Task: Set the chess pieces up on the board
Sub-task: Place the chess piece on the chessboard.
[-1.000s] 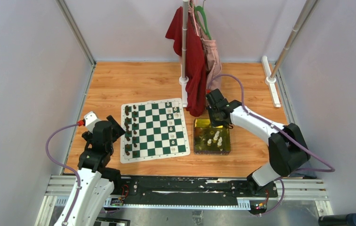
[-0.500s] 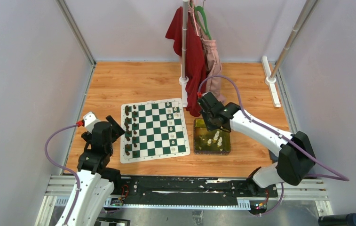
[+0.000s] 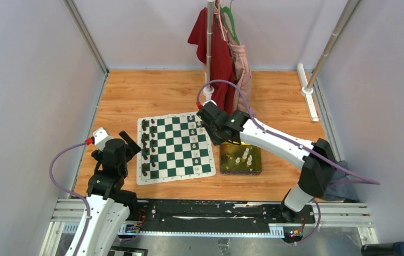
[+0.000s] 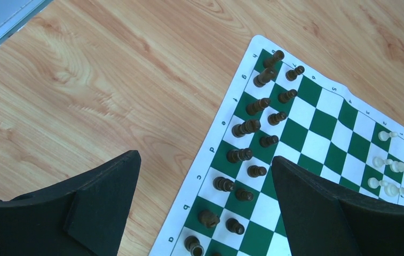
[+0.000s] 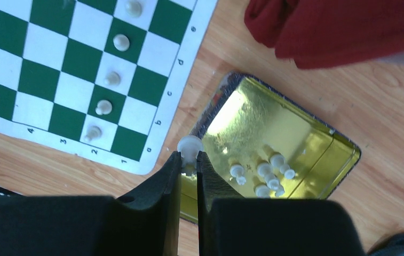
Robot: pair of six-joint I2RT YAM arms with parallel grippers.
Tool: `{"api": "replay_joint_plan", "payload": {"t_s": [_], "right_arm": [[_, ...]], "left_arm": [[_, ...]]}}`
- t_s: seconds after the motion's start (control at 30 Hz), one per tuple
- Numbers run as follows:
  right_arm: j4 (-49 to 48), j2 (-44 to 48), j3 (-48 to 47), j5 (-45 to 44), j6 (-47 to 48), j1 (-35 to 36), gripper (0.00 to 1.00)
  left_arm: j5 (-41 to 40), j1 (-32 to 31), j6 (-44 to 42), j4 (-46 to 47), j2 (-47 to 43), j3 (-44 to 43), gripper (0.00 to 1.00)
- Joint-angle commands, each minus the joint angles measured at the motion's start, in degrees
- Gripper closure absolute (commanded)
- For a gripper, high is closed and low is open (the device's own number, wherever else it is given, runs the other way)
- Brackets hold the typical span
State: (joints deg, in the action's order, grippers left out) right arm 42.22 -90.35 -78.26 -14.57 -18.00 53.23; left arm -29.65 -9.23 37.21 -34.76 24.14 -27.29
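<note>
The left hand (image 4: 205,157) hangs over the bench (image 3: 135,96) just left of the board (image 3: 174,156). Its fingers are wide apart, a gap that only its own wrist view shows. That view also picks out the dark pieces (image 4: 248,127) standing in two files along the board's left side; from above they are only small dark dots. White pieces (image 3: 194,140) stand on the board's right side, and the right wrist view shows five of them in one file. The right hand (image 5: 189,158) is clamped on a round-headed held piece (image 5: 190,145). This grip is seen only in the right wrist view. From above, that hand is over the board's far right corner. Just right of the board lies the yellow tray (image 3: 240,172), with loose pieces (image 5: 266,173) clustered in it. A red cloth (image 3: 218,58) hangs behind.
</note>
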Motion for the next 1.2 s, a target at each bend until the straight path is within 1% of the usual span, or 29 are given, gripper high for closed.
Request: {"api": "replay_joint_plan", "payload": {"t_s": [0.0, 0.2, 0.5, 0.93, 1.17], "right_arm": [[3.2, -6.6, -8.4, -0.7, 2.9, 0.7, 1.00], [5.9, -18.0, -22.3, 0.4, 6.3, -1.2, 1.00], [7.5, -31.9, -37.4, 2.8, 8.1, -5.9, 1.00], [7.4, -44.1, -51.6, 6.3, 8.5, -10.5, 1.00], [7.7, -48.1, -55.2, 7.8, 8.4, -12.0, 1.00]], "left_arm": [[-0.7, -0.3, 0.7, 0.3, -0.8, 0.8, 0.00], [-1.0, -0.3, 0.7, 0.3, -1.1, 0.9, 0.00], [-1.2, -0.3, 1.0, 0.3, -1.7, 1.1, 0.00], [-0.7, -0.3, 1.0, 0.4, -1.9, 1.4, 0.00], [-0.7, -0.3, 0.9, 0.4, -1.6, 1.4, 0.00]]}}
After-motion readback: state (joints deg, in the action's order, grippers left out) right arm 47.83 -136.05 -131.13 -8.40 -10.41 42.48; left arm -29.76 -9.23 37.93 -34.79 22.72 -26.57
